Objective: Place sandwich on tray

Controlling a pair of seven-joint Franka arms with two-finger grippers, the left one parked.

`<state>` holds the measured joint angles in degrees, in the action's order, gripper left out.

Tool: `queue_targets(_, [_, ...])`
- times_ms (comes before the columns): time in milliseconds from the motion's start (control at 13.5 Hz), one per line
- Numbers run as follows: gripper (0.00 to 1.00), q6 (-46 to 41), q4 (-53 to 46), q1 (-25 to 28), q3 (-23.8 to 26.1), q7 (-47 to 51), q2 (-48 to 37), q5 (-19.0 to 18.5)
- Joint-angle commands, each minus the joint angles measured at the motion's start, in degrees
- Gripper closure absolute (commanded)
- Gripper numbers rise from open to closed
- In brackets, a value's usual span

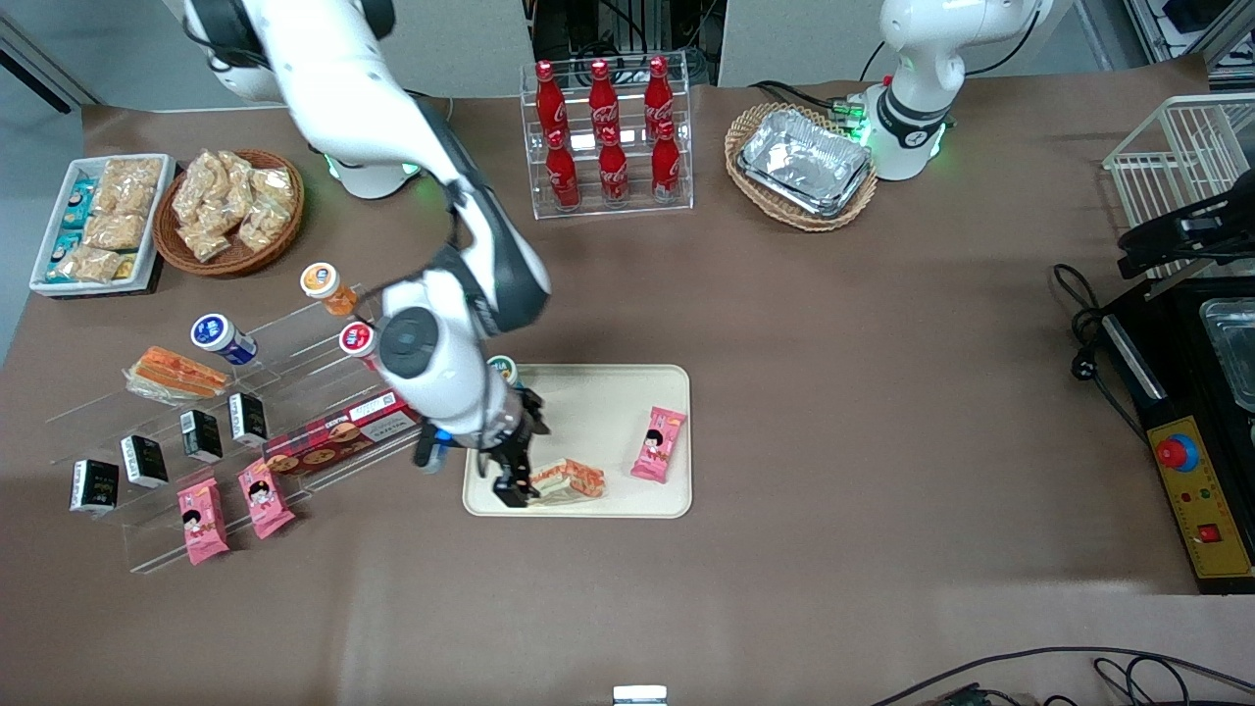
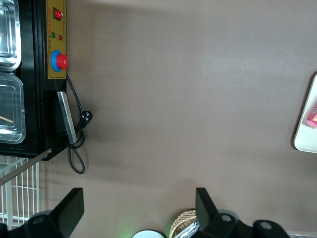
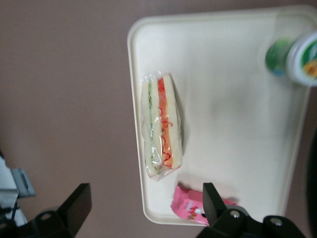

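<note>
Standing here watching: the sandwich (image 1: 569, 479) (image 3: 161, 126) is lying flat on the cream tray (image 1: 608, 392) (image 3: 223, 99), lower centre of the front frame, right along the tray's edge nearest the front camera. You can see the orange-red and green filling through the wrap.

The tool (image 1: 517, 478) (image 3: 144, 191) is hanging well above the table at the end of the sandwich that points toward the working arm's end of the tabletop (image 1: 882, 343). Its fingers (image 3: 79, 198) are spread wide with nothing between them. From the front it kinda looks like one finger is brushing the wrapper, but it's honestly well clear of it.

Also on the tray: a pink snack packet (image 1: 658, 444) (image 3: 190, 207) just beside the sandwich, and a small green-labelled bottle (image 1: 502, 369) (image 3: 297, 57) at the corner farther from the camera, half hidden by the arm.
</note>
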<state>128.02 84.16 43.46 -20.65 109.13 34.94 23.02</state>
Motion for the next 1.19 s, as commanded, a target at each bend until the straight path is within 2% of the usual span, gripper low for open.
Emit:
queue_targets(0, [0.00,-9.4,1.4,-5.0,0.3,-14.3,-6.9,1.0])
queue_targets(370, [0.00,-20.2,1.4,-12.4,0.3,-31.6,-12.8,-2.4])
queue_targets(667, [0.00,-26.3,1.4,-19.3,0.3,-45.5,-16.1,-2.6])
queue_targets(741, [0.00,-27.8,1.4,-20.5,0.3,-49.2,-17.0,-3.5])
queue_targets(963, [0.00,-30.5,1.4,-21.0,0.3,-59.5,-19.2,-10.3])
queue_targets(1111, [0.00,-32.6,1.6,-21.0,-1.8,-64.5,-20.3,-10.8])
